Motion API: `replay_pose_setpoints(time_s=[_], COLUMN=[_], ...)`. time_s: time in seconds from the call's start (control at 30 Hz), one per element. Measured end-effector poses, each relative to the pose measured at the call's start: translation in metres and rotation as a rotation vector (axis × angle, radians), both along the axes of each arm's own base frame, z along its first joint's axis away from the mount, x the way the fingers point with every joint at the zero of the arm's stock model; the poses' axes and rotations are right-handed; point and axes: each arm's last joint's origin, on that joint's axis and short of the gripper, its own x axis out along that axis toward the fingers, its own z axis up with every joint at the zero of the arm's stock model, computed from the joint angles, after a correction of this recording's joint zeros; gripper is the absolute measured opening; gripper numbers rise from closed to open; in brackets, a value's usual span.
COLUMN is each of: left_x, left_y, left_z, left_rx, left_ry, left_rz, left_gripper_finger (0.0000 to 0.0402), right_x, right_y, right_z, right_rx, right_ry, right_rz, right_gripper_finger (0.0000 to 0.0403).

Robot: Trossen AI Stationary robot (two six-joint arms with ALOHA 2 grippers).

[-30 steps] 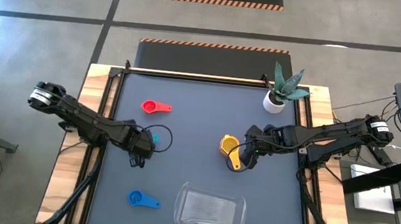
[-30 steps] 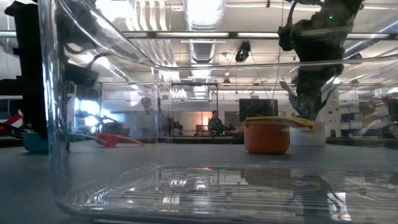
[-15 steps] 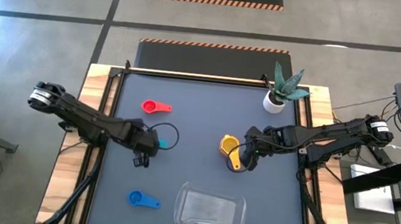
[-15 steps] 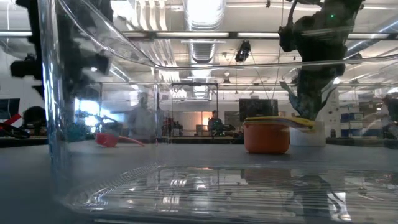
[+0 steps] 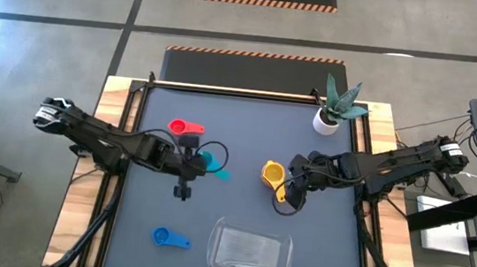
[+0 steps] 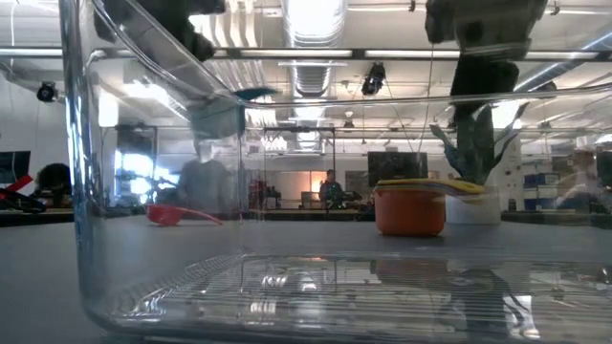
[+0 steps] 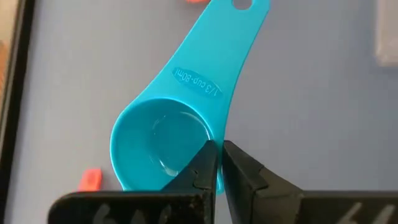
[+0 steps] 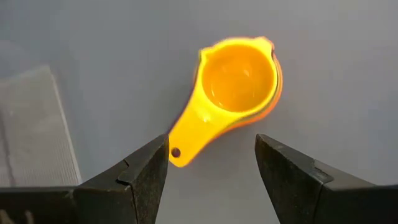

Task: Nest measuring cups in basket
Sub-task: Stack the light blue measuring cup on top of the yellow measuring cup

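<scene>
My left gripper (image 5: 200, 160) is shut on the teal measuring cup (image 7: 168, 134) and holds it above the mat left of centre; the low view shows this cup (image 6: 229, 110) high off the table. The yellow cup (image 8: 239, 78) sits nested inside the orange cup (image 6: 409, 212) right of centre. My right gripper (image 8: 211, 155) hovers open just near of that pair, by the yellow handle (image 5: 280, 191), touching nothing. The red cup (image 5: 184, 129) and the blue cup (image 5: 170, 237) rest on the mat. The clear basket (image 5: 250, 251) stands at the near edge. My left gripper pinches the teal cup's bowl rim (image 7: 208, 146) on one side, near the handle, one finger inside the bowl and one outside. The fingers slant down from the table's left. The cup is lifted clear, mouth up, its handle (image 7: 217, 56) pointing away from the gripper.
A white plant pot (image 5: 327, 121) with a spiky plant stands at the far right corner. A small red object (image 7: 90, 179) lies on the mat under the lifted cup. Wooden table edges frame the dark mat on both sides.
My left gripper has shut on the teal cup, lifted it clear of the mat and carried it toward the table's right and far side. My right gripper has risen a little above the yellow cup, staying open.
</scene>
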Motion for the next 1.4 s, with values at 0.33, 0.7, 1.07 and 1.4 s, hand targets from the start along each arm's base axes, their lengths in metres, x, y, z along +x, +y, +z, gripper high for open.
replay_pose_setpoints(time_s=[0.33,0.7,1.07,1.4], left_x=[0.015,0.047,0.093,0.097], left_y=[0.002,0.021,0.025,0.025], left_z=[0.0,-0.008,-0.009,-0.011], left_rx=[0.044,0.017,0.041,0.038], left_ry=[-0.075,-0.091,-0.065,-0.082], left_rz=[-0.075,0.075,0.096,0.096], left_gripper_finger=[0.0,0.0,0.0,0.0], right_x=[0.008,0.037,0.061,0.069], right_y=[0.008,0.01,0.014,0.013], right_z=[0.019,0.02,-0.001,-0.014], right_rx=[-0.035,-0.311,-0.438,-0.477], right_ry=[-0.2,-0.362,-0.334,-0.285], right_rz=[0.063,0.169,0.21,0.199], right_gripper_finger=[0.0226,0.0226,0.0226,0.026])
